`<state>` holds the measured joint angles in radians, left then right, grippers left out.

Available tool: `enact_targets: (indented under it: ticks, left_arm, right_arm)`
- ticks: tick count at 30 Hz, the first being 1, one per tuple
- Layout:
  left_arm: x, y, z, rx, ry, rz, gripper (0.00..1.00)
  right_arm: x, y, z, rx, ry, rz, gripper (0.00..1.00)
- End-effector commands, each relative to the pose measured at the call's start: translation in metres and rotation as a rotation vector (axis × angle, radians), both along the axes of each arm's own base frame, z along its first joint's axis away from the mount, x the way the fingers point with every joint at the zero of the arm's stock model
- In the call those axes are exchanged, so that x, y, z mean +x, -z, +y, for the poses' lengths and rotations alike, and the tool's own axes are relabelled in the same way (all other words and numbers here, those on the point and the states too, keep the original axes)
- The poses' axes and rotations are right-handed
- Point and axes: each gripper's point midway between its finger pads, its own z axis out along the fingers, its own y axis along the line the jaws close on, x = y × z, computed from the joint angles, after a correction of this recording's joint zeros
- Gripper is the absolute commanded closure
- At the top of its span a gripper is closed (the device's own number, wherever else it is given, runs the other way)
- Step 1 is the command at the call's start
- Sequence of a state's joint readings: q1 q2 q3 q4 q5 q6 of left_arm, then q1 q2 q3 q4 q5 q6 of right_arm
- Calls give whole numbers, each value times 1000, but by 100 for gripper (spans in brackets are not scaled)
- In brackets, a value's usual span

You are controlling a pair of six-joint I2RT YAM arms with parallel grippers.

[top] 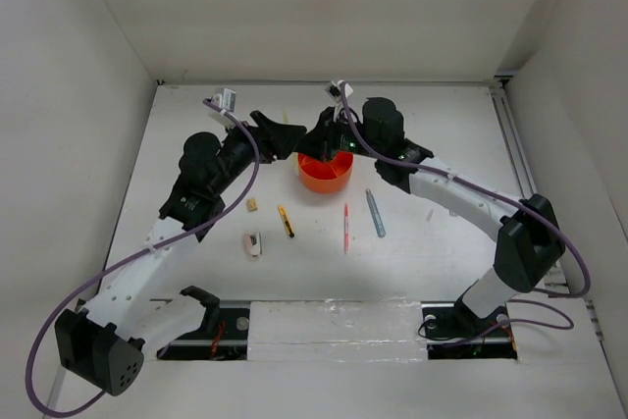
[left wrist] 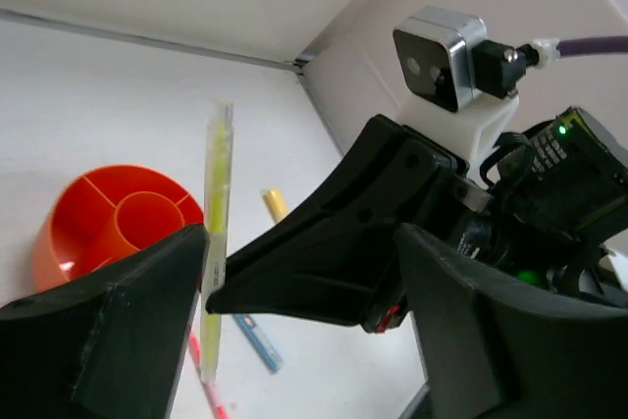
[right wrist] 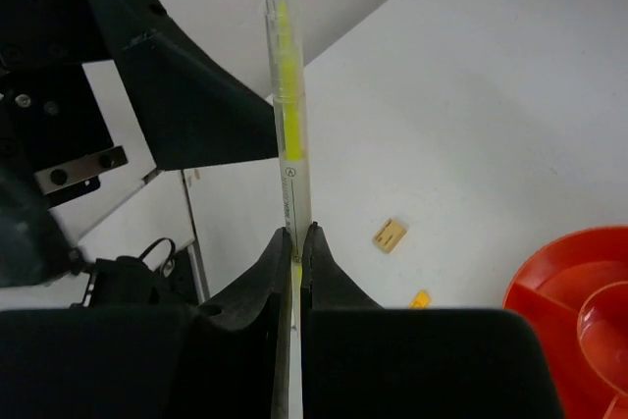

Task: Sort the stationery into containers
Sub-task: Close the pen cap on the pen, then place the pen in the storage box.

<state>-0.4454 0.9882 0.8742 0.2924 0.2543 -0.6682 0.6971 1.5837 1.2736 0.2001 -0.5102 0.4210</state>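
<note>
A yellow pen (right wrist: 290, 115) stands upright in the air, and my right gripper (right wrist: 300, 233) is shut on its lower part. The same yellow pen (left wrist: 218, 203) passes beside one finger of my left gripper (left wrist: 299, 242), whose jaws stand wide apart and open around the right gripper's black fingers (left wrist: 334, 233). Both grippers meet just behind the orange tub (top: 326, 172), left gripper (top: 285, 134) and right gripper (top: 316, 136). On the table lie a tan eraser (top: 252, 205), a pink-white eraser (top: 254, 243), a yellow-black pen (top: 286, 221), a red pen (top: 345, 228) and a grey-blue pen (top: 376, 213).
White walls enclose the table at the back and both sides. A rail runs along the right edge (top: 510, 144). Purple cables loop from both arms. The tub's central cup and divided compartments (left wrist: 74, 233) show nothing inside.
</note>
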Motion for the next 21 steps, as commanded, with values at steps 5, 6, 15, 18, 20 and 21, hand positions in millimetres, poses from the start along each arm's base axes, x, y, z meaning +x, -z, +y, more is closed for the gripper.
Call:
enact_targets:
  ticks: [5,6,15,18,20,21]
  left_arm:
    - [-14,-41,24,-24,-95,-60,1]
    - [-11,-27,29,2,-132,-10,1]
    - [1,19,90,198,-466,279,0]
    - [0,28,92,238,-462,285,0]
    - [0,34,92,245,-462,295,0]
    - [1,36,90,250,-452,303,0]
  right_arm:
    - [20,-20,4,76,32,-180,100]
    - [18,-19,5,79,18,-197,100]
    - [70,0,-77,-4,200,-544,100]
    - [82,-1,-100,15,211,-618,100]
    - [81,-5,-106,52,184,-645,100]
    - [84,-4,-114,58,198,-648,100]
